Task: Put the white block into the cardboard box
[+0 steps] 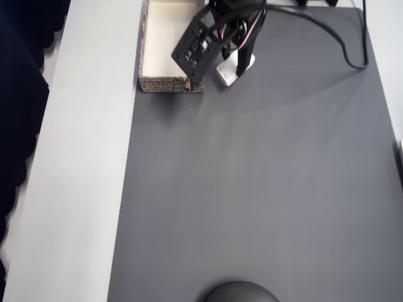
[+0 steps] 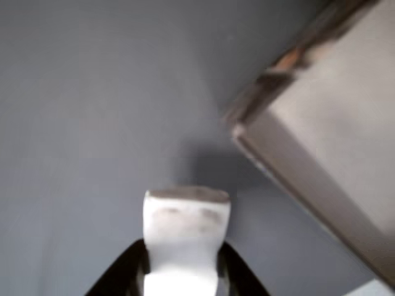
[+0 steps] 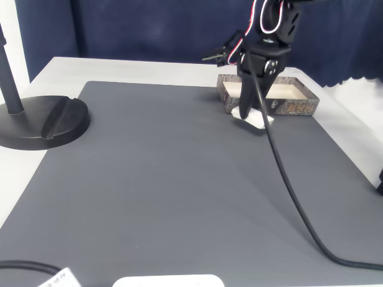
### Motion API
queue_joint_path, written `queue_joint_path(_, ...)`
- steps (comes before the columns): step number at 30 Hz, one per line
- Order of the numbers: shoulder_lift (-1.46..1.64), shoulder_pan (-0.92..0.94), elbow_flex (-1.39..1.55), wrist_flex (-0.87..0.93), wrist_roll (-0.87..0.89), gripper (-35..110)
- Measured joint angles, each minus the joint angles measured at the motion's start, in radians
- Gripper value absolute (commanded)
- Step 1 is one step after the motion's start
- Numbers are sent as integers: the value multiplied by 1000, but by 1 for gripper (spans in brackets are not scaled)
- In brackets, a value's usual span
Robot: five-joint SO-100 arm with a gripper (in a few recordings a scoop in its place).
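Now we are gripping the block (image 2: 185,237) in the claw (image 2: 182,271), whose two dark fingers (image 2: 123,271) are pressing in on its sides in the wrist view, closed just to the block's width. In the overhead view the block (image 1: 230,70) is sitting just right of the box (image 1: 165,83), beside its near right corner; whether it is touching the mat (image 1: 252,189) or hanging slightly above it we cannot tell.

To do this step well, we are judging that the block needs lifting clear of the box wall (image 2: 308,185) first, then carrying over the rim before the claw lets go above the cream floor. In the wrist view that wall is standing close on the right, so a low sideways move is likely to knock the box or catch the block on the rim.

Around us, a black cable (image 3: 287,179) is trailing from the arm across the mat toward the near right, and a round black stand base (image 3: 42,122) is resting on the desk (image 1: 88,189) at the far left of the fixed view, well apart from the work.
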Motion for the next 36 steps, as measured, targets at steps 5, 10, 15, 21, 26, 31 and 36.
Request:
queue_joint_path(5,2,2,-112,84,0,-2)
queue_joint_path(10,26,25,-201,161,0,-2)
queue_joint_path(15,40,63,-256,212,0,-2)
queue_joint_path(21,40,103,-262,219,5,-2)
queue_joint_path(26,23,161,-314,224,55,-2)
queue_joint_path(31,-77,241,-408,229,114,-2)
queue_joint_path(36,-175,310,-477,229,156,-1)
